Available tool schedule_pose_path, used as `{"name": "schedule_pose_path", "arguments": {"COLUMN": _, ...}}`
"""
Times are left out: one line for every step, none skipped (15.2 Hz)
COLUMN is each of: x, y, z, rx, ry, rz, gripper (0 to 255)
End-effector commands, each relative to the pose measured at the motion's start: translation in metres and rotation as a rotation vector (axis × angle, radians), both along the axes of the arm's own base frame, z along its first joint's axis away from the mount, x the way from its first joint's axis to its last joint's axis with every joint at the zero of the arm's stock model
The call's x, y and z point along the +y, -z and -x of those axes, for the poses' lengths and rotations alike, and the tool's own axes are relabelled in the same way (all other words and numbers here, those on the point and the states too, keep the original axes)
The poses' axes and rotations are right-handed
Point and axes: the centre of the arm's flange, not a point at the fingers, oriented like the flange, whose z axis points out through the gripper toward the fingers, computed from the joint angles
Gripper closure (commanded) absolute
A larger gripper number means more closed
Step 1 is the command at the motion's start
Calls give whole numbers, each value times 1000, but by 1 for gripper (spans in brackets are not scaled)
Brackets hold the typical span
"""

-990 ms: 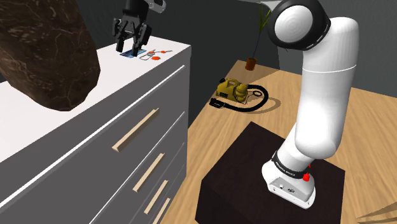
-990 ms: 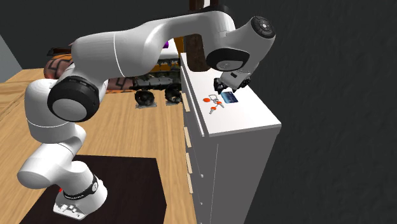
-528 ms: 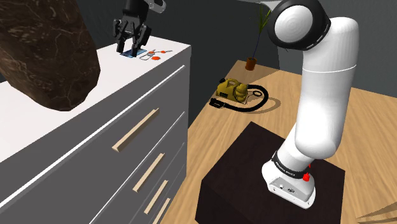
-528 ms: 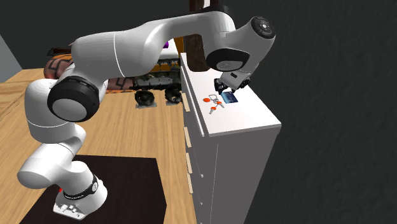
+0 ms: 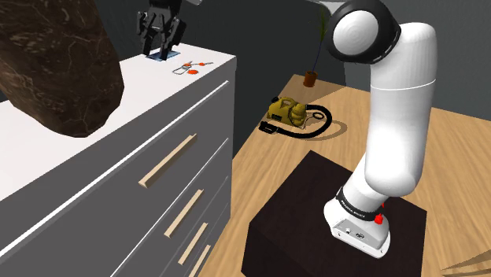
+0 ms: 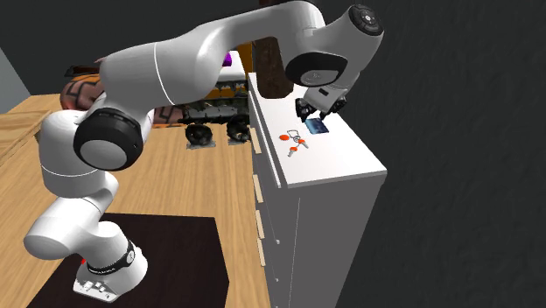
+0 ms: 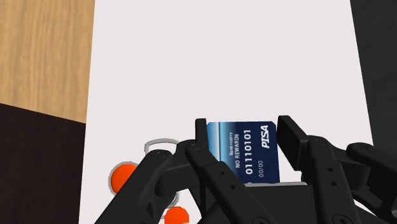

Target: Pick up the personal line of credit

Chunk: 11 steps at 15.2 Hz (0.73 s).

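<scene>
A dark blue bank card (image 7: 245,151) with white print is clasped between my gripper's (image 7: 245,135) two black fingers. In the shoulder view the gripper (image 5: 163,49) hangs a little above the far end of the white dresser top (image 5: 118,118), with the card (image 5: 166,55) at its fingertips. From the second exterior view the card (image 6: 318,128) is clear of the dresser top (image 6: 337,162), under the gripper (image 6: 317,121). An orange key set (image 5: 190,66) (image 6: 295,140) (image 7: 124,178) lies on the top just beside the gripper.
A large brown rock-like object (image 5: 55,63) sits on the near end of the dresser. On the wooden floor lie a yellow machine with a black hose (image 5: 289,112) and a potted plant (image 5: 313,59). The dark stand (image 5: 307,212) is at lower right.
The gripper has risen from the dresser top, taking the blue card up with it. The orange keys stayed where they were.
</scene>
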Motion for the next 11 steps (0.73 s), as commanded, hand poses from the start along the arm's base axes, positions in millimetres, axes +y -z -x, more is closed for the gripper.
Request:
{"name": "schedule_pose_path", "arguments": {"x": 0, "y": -9, "z": 0, "rx": 0, "ry": 0, "rz": 0, "gripper": 255}}
{"name": "schedule_pose_path", "arguments": {"x": 0, "y": -15, "z": 0, "rx": 0, "ry": 0, "rz": 0, "gripper": 255}}
{"name": "schedule_pose_path", "arguments": {"x": 0, "y": -20, "z": 0, "rx": 0, "ry": 0, "rz": 0, "gripper": 255}}
{"name": "schedule_pose_path", "arguments": {"x": 0, "y": -25, "z": 0, "rx": 0, "ry": 0, "rz": 0, "gripper": 255}}
{"name": "schedule_pose_path", "arguments": {"x": 0, "y": -31, "z": 0, "rx": 0, "ry": 0, "rz": 0, "gripper": 255}}
{"name": "schedule_pose_path", "arguments": {"x": 0, "y": -36, "z": 0, "rx": 0, "ry": 0, "rz": 0, "gripper": 255}}
{"name": "schedule_pose_path", "arguments": {"x": 0, "y": -41, "z": 0, "rx": 0, "ry": 0, "rz": 0, "gripper": 255}}
{"name": "schedule_pose_path", "arguments": {"x": 0, "y": -46, "z": 0, "rx": 0, "ry": 0, "rz": 0, "gripper": 255}}
{"name": "schedule_pose_path", "arguments": {"x": 0, "y": -52, "z": 0, "rx": 0, "ry": 0, "rz": 0, "gripper": 255}}
{"name": "schedule_pose_path", "arguments": {"x": 0, "y": -52, "z": 0, "rx": 0, "ry": 0, "rz": 0, "gripper": 255}}
{"name": "schedule_pose_path", "arguments": {"x": 0, "y": -52, "z": 0, "rx": 0, "ry": 0, "rz": 0, "gripper": 255}}
